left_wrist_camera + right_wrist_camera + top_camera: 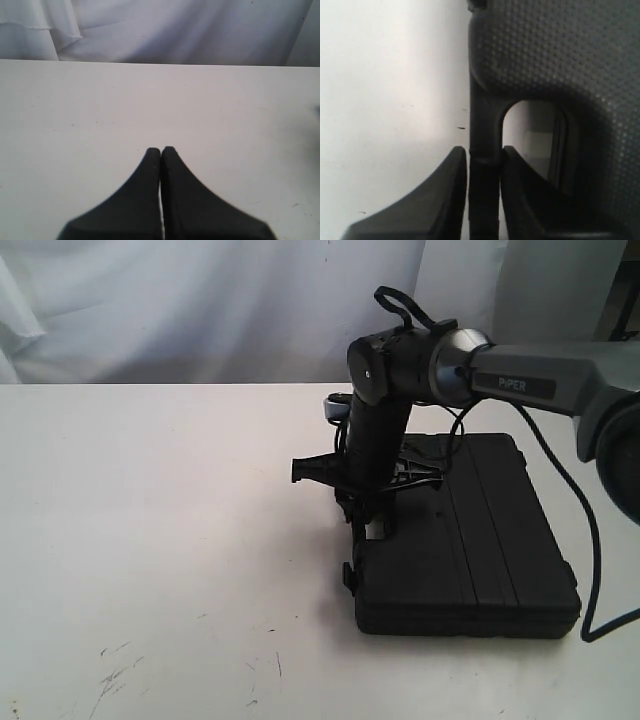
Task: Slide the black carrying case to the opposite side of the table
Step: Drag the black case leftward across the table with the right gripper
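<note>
The black, pebble-textured plastic carrying case [490,540] is lying flat on the right half of the wide white scuffed table [150,540], closer to the near edge than the far one. Its moulded black handle [483,120] is facing left, towards the middle of the tabletop.

The right gripper [484,151] is reaching down over that left edge of the case and straddling the handle bar. Its two fingers are sitting against opposite sides of the bar, so it appears to be clamped on the handle, though any sliver of gap is too thin to rule out.

The left gripper [160,150] is hanging over bare tabletop with its fingers pressed together and nothing between them. It is not showing in the exterior view.

Judging by this layout, the task is only at the grasping stage. The case is sitting on the right with the whole left stretch of table lying ahead of it. The entire slide across is likely what is remaining, followed by letting go.
</note>
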`<state>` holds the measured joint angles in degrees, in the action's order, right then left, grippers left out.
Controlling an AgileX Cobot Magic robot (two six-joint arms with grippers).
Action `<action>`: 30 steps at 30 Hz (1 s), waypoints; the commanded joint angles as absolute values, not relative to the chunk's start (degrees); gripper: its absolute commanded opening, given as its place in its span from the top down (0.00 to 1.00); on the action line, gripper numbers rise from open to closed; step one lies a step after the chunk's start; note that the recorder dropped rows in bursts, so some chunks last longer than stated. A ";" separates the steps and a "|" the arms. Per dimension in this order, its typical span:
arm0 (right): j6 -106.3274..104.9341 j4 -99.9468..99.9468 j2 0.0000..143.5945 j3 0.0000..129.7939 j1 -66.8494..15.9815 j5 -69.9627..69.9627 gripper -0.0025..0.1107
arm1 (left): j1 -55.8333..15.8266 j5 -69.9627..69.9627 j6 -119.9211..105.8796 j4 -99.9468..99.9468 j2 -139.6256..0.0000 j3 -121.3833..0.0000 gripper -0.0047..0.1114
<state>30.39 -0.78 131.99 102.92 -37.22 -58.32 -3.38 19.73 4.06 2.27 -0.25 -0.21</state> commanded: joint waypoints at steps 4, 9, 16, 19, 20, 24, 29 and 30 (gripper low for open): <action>30.66 -1.82 131.84 103.29 -37.94 -58.33 0.98 | -3.34 19.15 4.15 2.29 0.00 0.00 0.96; 30.75 -2.64 131.84 103.29 -39.16 -58.22 0.98 | -3.34 19.15 4.15 2.29 0.00 0.00 0.96; 32.06 -5.38 131.84 103.29 -41.34 -55.31 0.98 | -3.34 19.15 4.15 2.29 0.00 0.00 0.96; 32.99 -5.47 131.98 104.76 -42.30 -55.09 0.98 | -3.34 19.15 4.15 2.29 0.00 0.00 0.96; 33.22 -5.47 132.11 105.32 -42.49 -55.09 0.98 | -3.34 19.15 4.15 2.29 0.00 0.00 0.96; 34.53 -5.52 133.08 108.47 -43.40 -55.82 0.98 | -3.34 19.15 4.15 2.29 0.00 0.00 0.96; 35.42 -5.61 136.11 114.75 -45.09 -58.90 0.98 | -3.34 19.15 4.15 2.29 0.00 0.00 0.96; 35.57 -5.61 136.61 115.75 -45.36 -59.04 0.98 | -3.34 19.15 4.15 2.29 0.00 0.00 0.96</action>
